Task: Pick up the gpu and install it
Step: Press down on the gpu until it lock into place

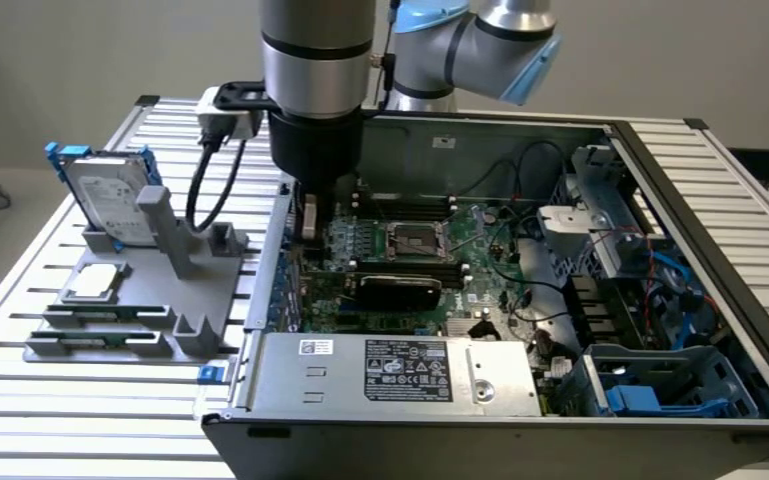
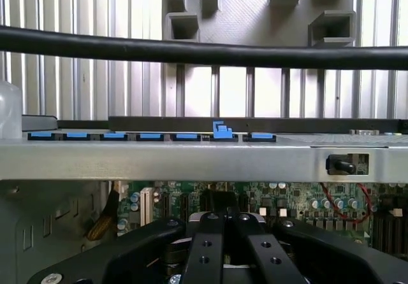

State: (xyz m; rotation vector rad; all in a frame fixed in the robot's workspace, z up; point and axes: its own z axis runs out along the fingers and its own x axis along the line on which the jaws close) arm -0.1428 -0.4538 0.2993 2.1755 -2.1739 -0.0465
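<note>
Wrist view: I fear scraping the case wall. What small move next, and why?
Probably a slow, straight descent, nothing sideways: the gripper, jaws shut, hangs inside the computer case over the motherboard, close beside the case wall. What the jaws hold, if anything, I cannot tell.

You see arm: silver tube segments, black band, light-blue joint caps. Black wrist housing below tube. Black cable loops beside wrist. Gripper: black linkage bars, small round screws, fingers pressed together.
</note>
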